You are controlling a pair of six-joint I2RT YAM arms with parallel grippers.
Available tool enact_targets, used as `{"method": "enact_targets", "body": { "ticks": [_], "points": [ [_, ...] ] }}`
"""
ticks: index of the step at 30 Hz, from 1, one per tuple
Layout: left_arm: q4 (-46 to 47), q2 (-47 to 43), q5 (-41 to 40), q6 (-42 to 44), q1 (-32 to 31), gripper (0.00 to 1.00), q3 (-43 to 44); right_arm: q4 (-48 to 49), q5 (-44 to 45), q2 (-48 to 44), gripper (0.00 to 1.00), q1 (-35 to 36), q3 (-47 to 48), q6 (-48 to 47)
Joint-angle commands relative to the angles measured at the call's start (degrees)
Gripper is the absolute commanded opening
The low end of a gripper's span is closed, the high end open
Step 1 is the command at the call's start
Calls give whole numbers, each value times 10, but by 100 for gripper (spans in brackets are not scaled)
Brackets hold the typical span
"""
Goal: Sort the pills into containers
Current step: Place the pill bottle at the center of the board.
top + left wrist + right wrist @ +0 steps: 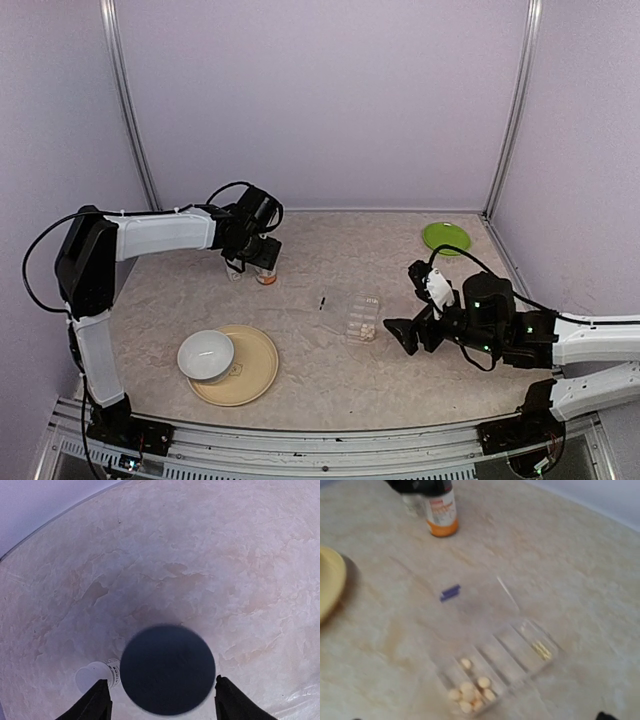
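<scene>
The clear pill box (361, 312) lies mid-table with its lid open. Its compartments (512, 657) show close up in the right wrist view. Several pale round pills (470, 691) sit in the nearest one, and thin yellowish bits (540, 650) lie in the far one. My right gripper (402, 337) hovers open just right of the box with nothing between its fingers. My left gripper (251, 256) is at the back left over the orange-labelled bottle (265, 273). Its fingers (98, 702) stand open on either side of the dark cap (167, 669), with a gap on each side.
A tiny white bottle (94, 676) stands beside the capped bottle. A yellow plate (255, 378) with a white bowl (206, 355) sits near the front left. A green dish (446, 237) lies at the back right. A small blue piece (450, 592) shows at the lid's far edge.
</scene>
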Motion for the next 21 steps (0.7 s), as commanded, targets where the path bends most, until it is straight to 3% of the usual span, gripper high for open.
{"method": "enact_targets", "body": {
  "ticks": [1, 8, 21],
  "points": [
    [10, -38, 17, -1, -2, 74, 22, 26, 42, 42, 100, 1, 4, -13],
    [16, -86, 47, -19, -24, 98, 3, 54, 51, 124, 100, 1, 18, -29],
    [74, -127, 138, -103, -139, 99, -99, 84, 58, 279, 100, -13, 75, -51]
  ]
}}
